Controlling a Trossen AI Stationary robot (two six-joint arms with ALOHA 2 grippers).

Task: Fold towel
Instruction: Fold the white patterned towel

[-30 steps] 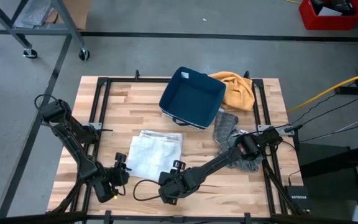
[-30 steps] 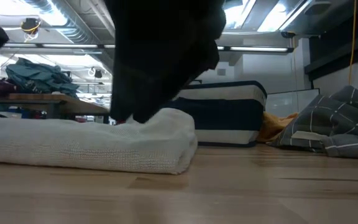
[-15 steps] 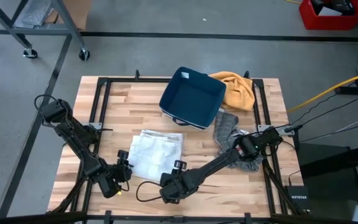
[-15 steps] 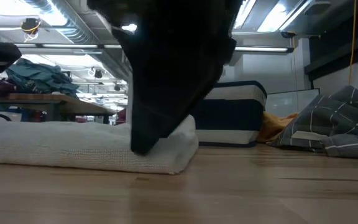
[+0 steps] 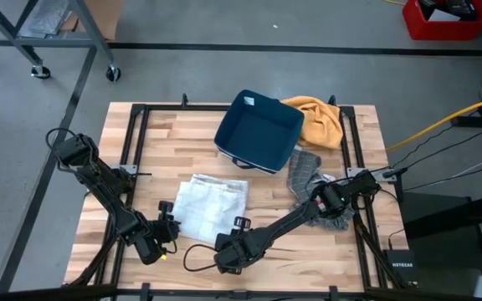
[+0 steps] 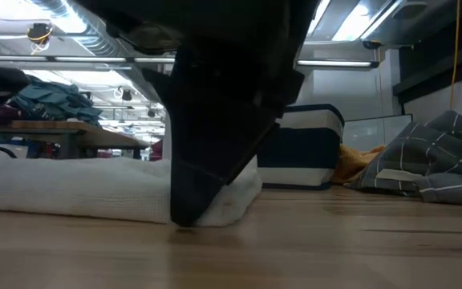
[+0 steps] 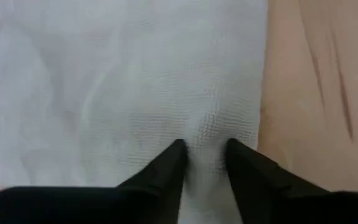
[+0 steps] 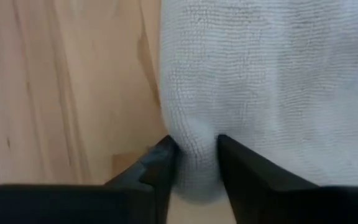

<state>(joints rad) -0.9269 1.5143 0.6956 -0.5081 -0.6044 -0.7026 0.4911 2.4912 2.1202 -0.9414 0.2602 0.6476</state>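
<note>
Towel [image 5: 212,205] lies flat near the table's [image 5: 350,242] front edge, seemingly already doubled, with the left gripper [image 7: 205,163] and right gripper [image 8: 192,155] each pinching a front corner of it, so the next fold is judged not yet made.

Blue bin [image 5: 258,131], orange cloth [image 5: 320,120], grey plaid cloth [image 5: 303,171].

The towel [image 5: 211,206] lies near the table's [image 5: 166,134] front edge, left of centre. Behind it sits a bin [image 5: 259,130], with one cloth [image 5: 318,120] at the back right corner. Another cloth [image 5: 306,174] lies by the right edge.
</note>
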